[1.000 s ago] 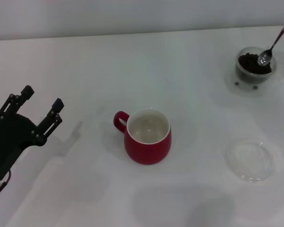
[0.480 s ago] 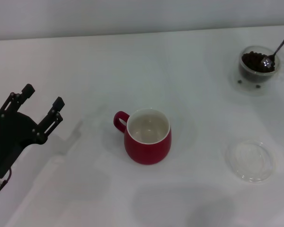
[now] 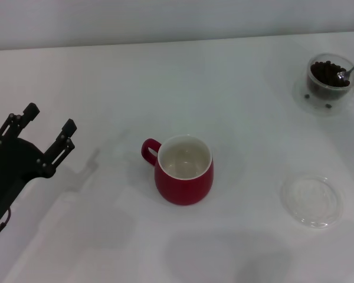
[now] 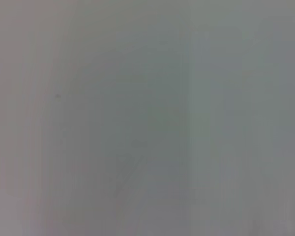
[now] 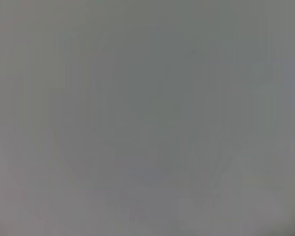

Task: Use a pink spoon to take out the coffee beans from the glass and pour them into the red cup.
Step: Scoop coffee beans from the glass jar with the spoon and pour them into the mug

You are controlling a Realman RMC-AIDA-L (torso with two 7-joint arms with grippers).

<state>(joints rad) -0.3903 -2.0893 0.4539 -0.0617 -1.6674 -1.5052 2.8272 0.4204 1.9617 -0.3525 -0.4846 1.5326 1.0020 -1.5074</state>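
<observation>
Red cup point(image 3: 185, 171) standing upright on the white table point(image 3: 165, 82), taken here as the landmark: white inside bare, small loop handle turned toward the robot's left.

Far beyond the cup and well off to its right, near the table's edge of view: the glass point(image 3: 328, 77), upright on its clear saucer point(image 3: 318, 101), filled with coffee beans point(image 3: 325, 71). A few stray beans lying on the saucer beside the glass. Metal bowl of the pink spoon point(image 3: 349, 69) resting among the beans at the glass's right side, its neck slanting up and away to the right until cut off by the frame; pink handle end out of sight.

To the cup's right and a little nearer the robot: a flat clear round dish point(image 3: 312, 200), well apart from cup and glass alike.

Well to the cup's left: left gripper point(image 3: 46, 125), parked above the table, fingers spread apart with nothing between them.

Right gripper nowhere in sight, so no telling its pincer's state. Both wrist views: plain grey blur only.
</observation>
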